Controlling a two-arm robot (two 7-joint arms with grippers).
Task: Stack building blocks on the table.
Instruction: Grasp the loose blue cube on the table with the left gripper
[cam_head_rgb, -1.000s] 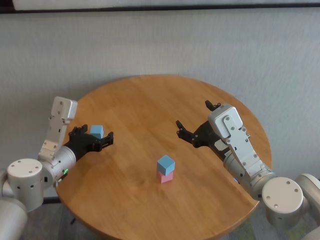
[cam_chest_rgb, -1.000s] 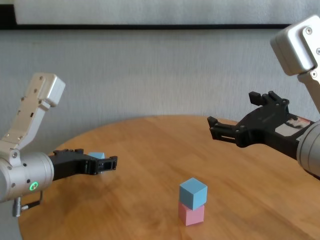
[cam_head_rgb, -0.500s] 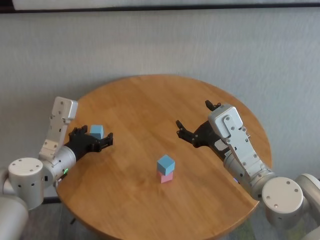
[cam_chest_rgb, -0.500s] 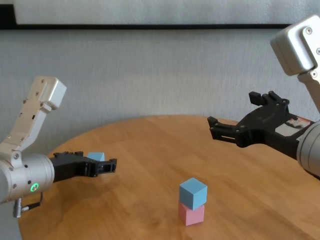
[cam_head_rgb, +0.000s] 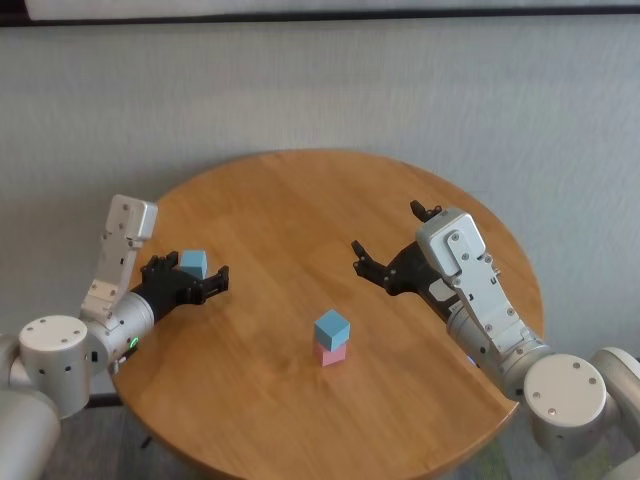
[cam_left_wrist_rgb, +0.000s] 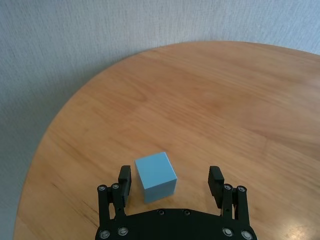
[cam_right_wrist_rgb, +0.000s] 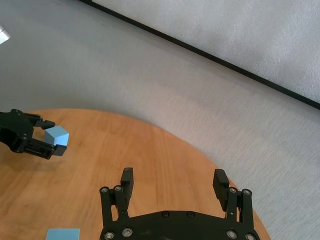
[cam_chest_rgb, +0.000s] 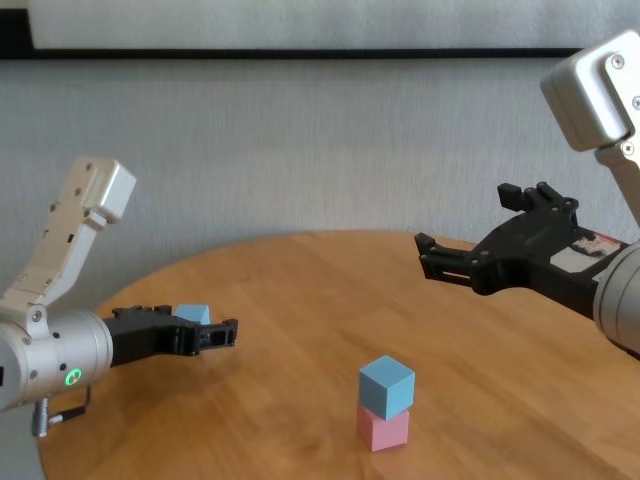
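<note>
Round table (cam_head_rgb: 300, 200): we straddle the loose blue cube (cam_left_wrist_rgb: 155, 176) with the open left tool (cam_left_wrist_rgb: 171, 186) for pickup; right tool (cam_head_rgb: 392, 245) open, idle.

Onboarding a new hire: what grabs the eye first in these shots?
Mid-table, a light blue cube stacked on a pale pink cube on the round honey-brown wooden table. At the table's left, the open left claw straddles a second light blue cube without touching it. The open right claw hovers at right.
</note>
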